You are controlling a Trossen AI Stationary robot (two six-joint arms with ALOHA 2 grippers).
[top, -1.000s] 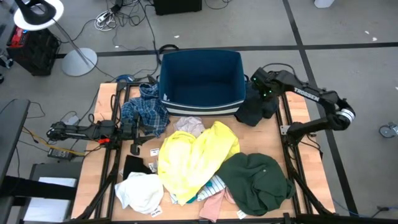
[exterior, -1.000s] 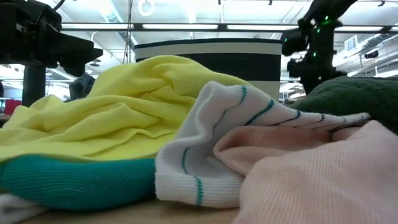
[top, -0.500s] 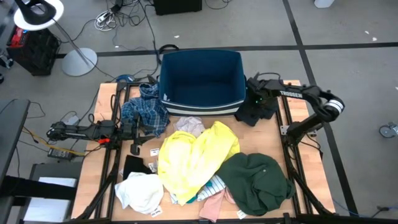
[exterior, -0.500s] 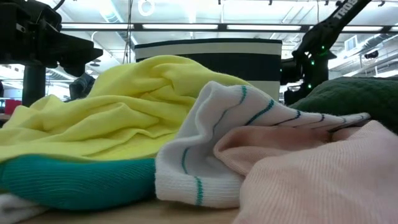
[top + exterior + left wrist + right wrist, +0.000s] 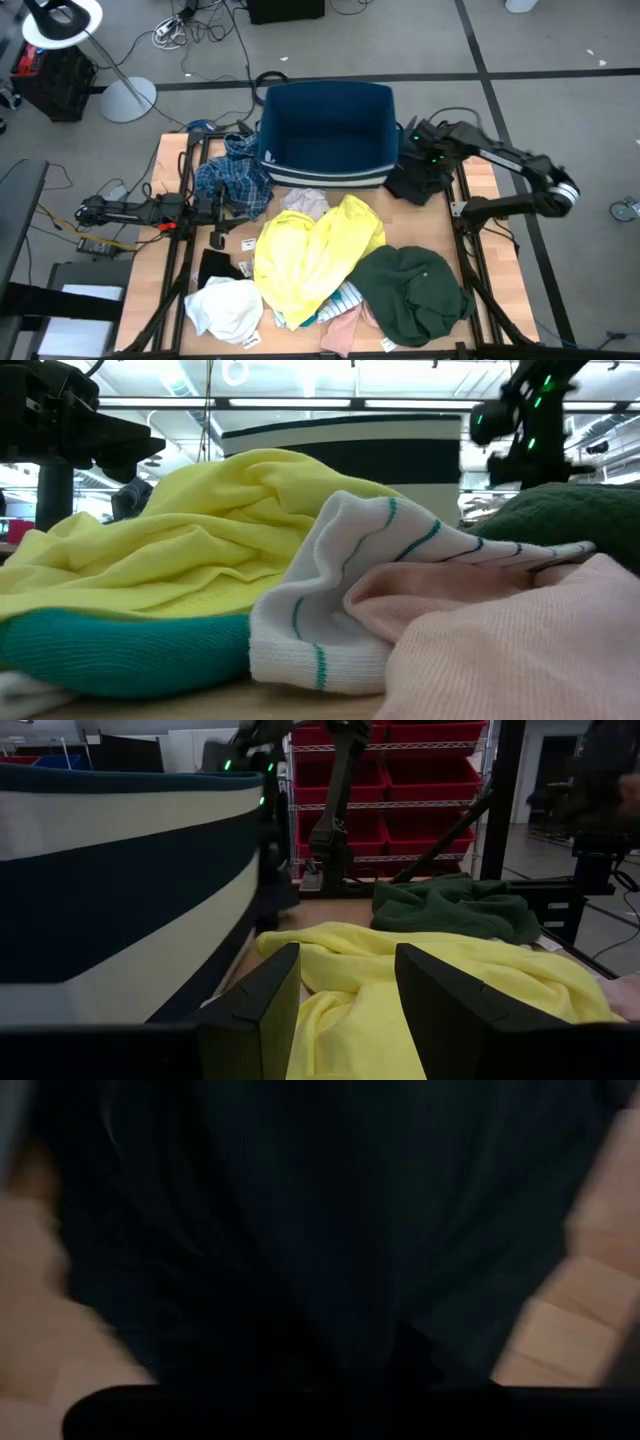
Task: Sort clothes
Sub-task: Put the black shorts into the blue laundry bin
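The clothes lie in a heap on the near half of the table: a yellow garment (image 5: 315, 250), a dark green one (image 5: 410, 290), a white one (image 5: 225, 305), and striped (image 5: 330, 610) and pink (image 5: 500, 650) pieces. A blue plaid garment (image 5: 235, 180) lies at the bin's left. A black garment (image 5: 412, 182) lies by the bin's right wall, with my right gripper (image 5: 420, 165) shut on it from above. My left gripper (image 5: 345, 1010) stands open at the table's left, level, pointing at the yellow garment. My right gripper comes down from above onto the black garment's upper part, where creases run together at the fingers (image 5: 400, 1345). Dark cloth fills the wrist view and hides the fingertips, so I cannot tell whether it has one layer or several. The garment's lower part (image 5: 400, 190) rests on the table.
The dark blue bin (image 5: 325, 85) stands at the far middle of the table, its rim slanting in the low view (image 5: 340, 430). A small black piece (image 5: 215, 268) lies near the white garment. Bare wood shows along the right edge (image 5: 480, 230).
My right gripper has dipped onto the black garment beside the bin and then risen a little, toward the table's right. The bin has shifted slightly toward the right, and its rim now slants in the low view.
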